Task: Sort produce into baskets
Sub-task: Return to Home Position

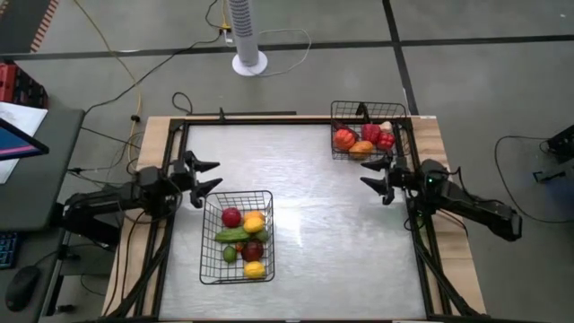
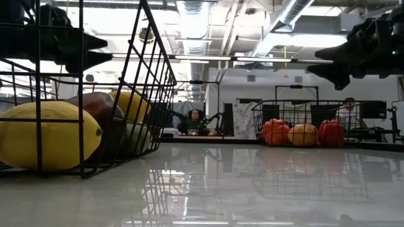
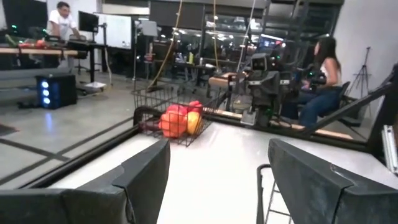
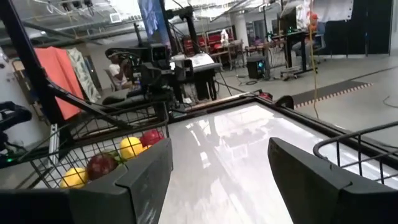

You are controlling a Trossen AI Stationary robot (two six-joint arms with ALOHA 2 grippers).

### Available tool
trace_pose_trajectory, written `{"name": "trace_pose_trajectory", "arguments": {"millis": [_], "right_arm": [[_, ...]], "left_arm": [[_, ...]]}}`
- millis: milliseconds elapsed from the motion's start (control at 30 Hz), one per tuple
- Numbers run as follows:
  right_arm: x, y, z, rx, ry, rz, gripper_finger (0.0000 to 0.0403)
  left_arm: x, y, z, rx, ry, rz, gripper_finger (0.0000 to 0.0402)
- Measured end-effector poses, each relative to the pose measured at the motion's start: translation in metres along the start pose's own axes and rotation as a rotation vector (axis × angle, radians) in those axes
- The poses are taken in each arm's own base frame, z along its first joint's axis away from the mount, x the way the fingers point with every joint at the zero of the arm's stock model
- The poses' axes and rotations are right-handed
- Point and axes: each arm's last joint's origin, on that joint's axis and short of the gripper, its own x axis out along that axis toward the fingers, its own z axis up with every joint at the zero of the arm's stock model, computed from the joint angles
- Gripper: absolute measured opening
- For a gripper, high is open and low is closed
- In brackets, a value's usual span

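High view is showing the left gripper point(image 1: 218, 175) hanging over the left edge of the table point(image 1: 341, 242) and the right gripper point(image 1: 366, 172) hanging over the right edge. Each is keeping its fingers apart and gripping nothing. One basket point(image 1: 205, 240) is sitting toward the front edge, left of the middle, carrying a lemon point(image 1: 256, 268), a cucumber point(image 1: 231, 235) and an apple point(image 1: 231, 216). The other basket point(image 1: 366, 104) is occupying the far right corner, holding red peppers point(image 1: 371, 133).

Bright ceiling lights point(image 2: 208, 58) glare down on the glossy table point(image 2: 208, 189), which mirrors them in pale streaks. The near basket point(image 2: 167, 62) reads dark, backlit; shadows on it seem faint.
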Motion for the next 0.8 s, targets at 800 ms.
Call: {"name": "trace_pose_trajectory", "arguments": {"millis": [800], "right_arm": [[0.0000, -0.0010, -0.0015, -0.226, 0.013, -0.018, 0.0291]], "left_arm": [[0.0011, 0.0095, -0.0093, 0.050, -0.035, 0.298, 0.0258]]}}
